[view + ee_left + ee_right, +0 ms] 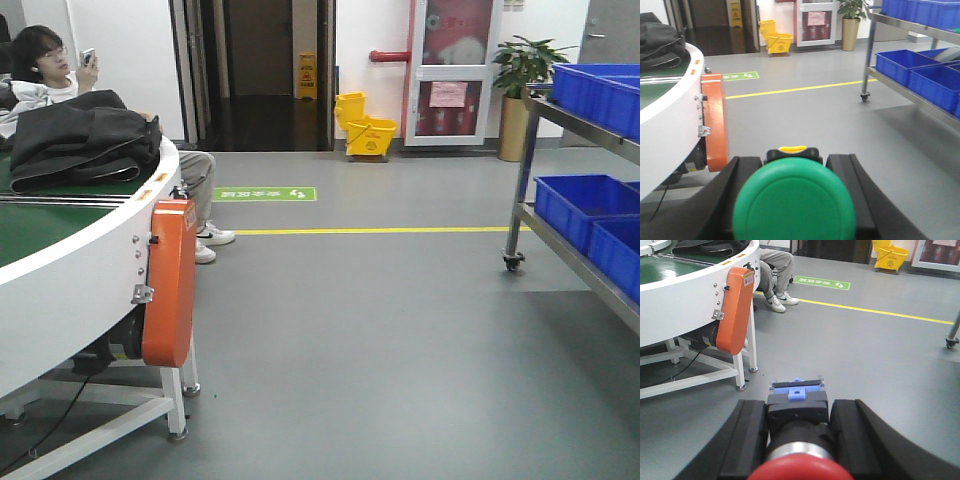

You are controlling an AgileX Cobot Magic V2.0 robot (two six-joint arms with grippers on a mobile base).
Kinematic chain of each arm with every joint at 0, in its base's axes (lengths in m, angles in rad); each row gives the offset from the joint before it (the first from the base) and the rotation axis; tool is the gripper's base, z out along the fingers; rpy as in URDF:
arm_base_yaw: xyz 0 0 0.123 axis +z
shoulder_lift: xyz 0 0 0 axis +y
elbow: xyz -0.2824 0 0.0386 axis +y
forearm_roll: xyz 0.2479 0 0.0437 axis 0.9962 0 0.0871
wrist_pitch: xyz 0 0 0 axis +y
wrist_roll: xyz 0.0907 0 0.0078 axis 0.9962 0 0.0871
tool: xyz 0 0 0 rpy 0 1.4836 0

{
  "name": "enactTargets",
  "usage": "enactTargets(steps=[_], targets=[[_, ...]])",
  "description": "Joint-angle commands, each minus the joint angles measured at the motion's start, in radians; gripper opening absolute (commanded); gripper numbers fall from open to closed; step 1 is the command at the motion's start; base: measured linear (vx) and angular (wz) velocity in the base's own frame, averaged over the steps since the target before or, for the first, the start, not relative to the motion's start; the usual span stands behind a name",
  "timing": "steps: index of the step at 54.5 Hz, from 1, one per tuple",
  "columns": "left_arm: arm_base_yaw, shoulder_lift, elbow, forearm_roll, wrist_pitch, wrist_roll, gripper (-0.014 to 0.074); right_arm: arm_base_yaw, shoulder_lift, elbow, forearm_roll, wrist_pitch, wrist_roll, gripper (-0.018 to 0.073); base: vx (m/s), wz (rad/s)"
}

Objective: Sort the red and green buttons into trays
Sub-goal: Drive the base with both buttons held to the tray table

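In the left wrist view a green button (794,200) with a wide domed cap fills the space between the black fingers (856,192) of my left gripper (792,185), which is shut on it; a dark body with a yellow tab pokes out behind the cap. In the right wrist view my right gripper (799,427) is shut on a red button (800,471), whose metallic collar, dark body and blue end clip lie between the fingers (747,435). Both grippers hang above the grey floor. The trays are out of view.
A white round conveyor table (70,270) with an orange guard (168,285) stands at the left, with a seated person (45,65) behind it. A metal rack (575,250) with blue crates (580,205) is at the right. A yellow mop bucket (366,128) stands far back.
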Motion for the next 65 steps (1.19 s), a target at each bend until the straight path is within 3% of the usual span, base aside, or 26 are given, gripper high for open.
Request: enactTargets(steps=[1,65], targets=[[-0.006,0.004,-0.028,-0.025,-0.074,-0.005,0.0003,-0.004,0.003,-0.033,0.018,-0.083,0.000,-0.0009,0.31,0.15],[-0.006,0.004,-0.028,-0.025,-0.071,-0.005,0.0003,-0.004,0.009,-0.033,0.018,-0.083,0.000,-0.0009,0.44,0.01]])
